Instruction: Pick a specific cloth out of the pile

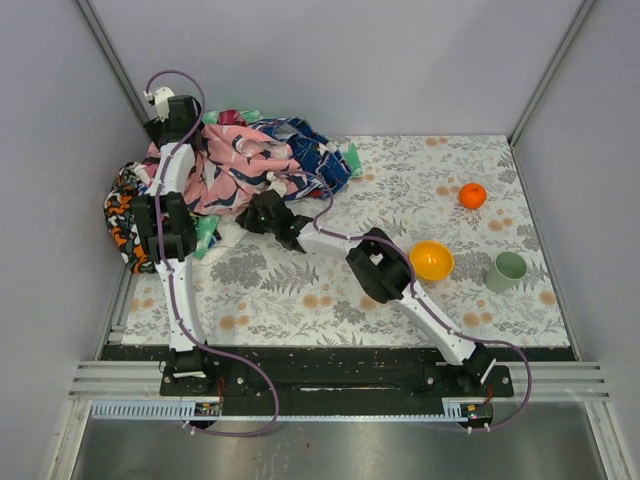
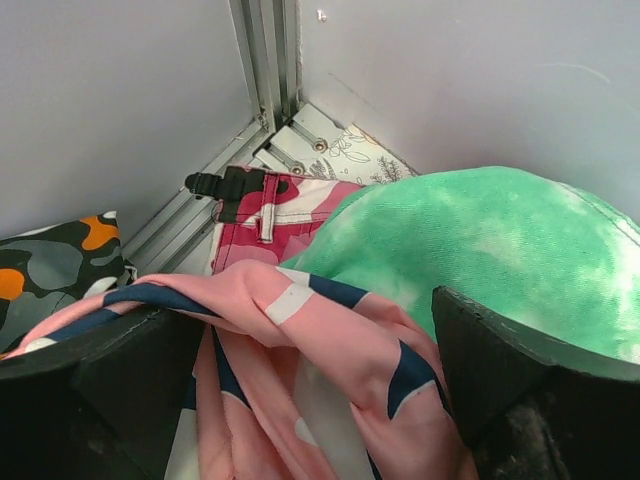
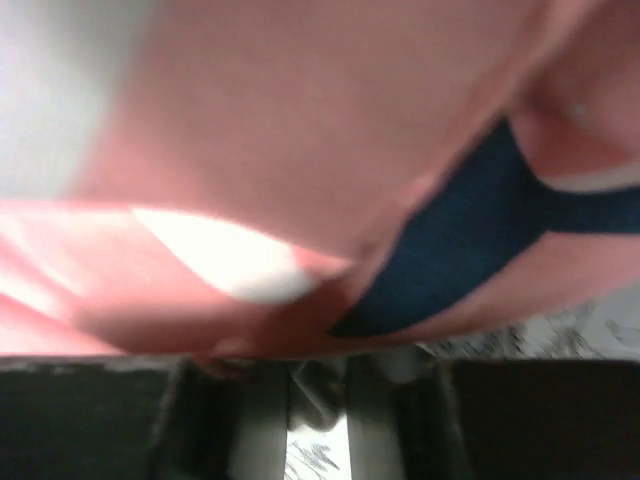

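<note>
**Left jaws spread over the pile, right gripper at pink's lower edge**

The top view alone is showing the whole pile [image 1: 240, 160], heaped at the upper left of the patterned mat [image 1: 330, 290]. Only there is the cloth [image 1: 224, 240] seemingly peeking out, as a plain whitish patch at the pile's lower edge, just left of the right gripper [image 1: 258, 215].

The left wrist view is showing the left gripper [image 2: 310, 340] with its 2 fingers spread wide. The pink floral cloth [image 2: 340, 410] is lying between them, and the green tie-dye cloth [image 2: 480, 240] is bulging behind.

The right wrist view is blurring into pink fabric, so whether those jaws are pinching cannot be told.

At the right, an orange bowl [image 1: 431, 261] and a green cup [image 1: 507, 270] are standing mouth-up, with an orange ball [image 1: 472, 195] lying on the mat outside both.
</note>
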### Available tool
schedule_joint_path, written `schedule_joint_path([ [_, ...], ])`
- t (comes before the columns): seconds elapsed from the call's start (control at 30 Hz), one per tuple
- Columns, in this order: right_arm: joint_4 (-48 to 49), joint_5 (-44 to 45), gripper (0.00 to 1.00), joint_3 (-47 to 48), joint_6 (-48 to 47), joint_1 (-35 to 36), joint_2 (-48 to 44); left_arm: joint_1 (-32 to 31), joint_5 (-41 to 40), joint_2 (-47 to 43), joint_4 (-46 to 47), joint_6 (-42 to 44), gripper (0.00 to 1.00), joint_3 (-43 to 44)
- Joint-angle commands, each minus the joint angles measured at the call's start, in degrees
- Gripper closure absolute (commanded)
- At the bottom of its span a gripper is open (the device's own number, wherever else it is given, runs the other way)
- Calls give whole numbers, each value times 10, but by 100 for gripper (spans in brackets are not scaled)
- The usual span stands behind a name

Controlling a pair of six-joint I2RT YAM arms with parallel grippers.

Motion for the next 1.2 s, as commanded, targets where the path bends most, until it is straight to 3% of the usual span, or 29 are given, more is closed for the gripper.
schedule_joint_path([
  [0.0, 110, -31, 87, -182, -35, 5, -130, 10, 24, -41, 0, -8, 1, -14],
  [0.07, 177, -9, 100, -283, -62, 6, -217, 10, 24, -39, -4, -6, 1, -15],
  [0.33, 173, 44, 100, -504, -240, 5, -542, 10, 11, -33, -28, 5, 1, -15],
  [0.63, 100, 199, 100, -522, -449, -1, -800, 8, 34, -50, -79, -19, 1, -22],
  [0.8, 71, 241, 100, -481, -523, -39, -839, -1, 62, -120, -115, -47, 1, -38],
  [1.17, 9, 222, 100, -444, -489, -225, -799, -76, 74, -397, -122, -53, 1, -176],
])
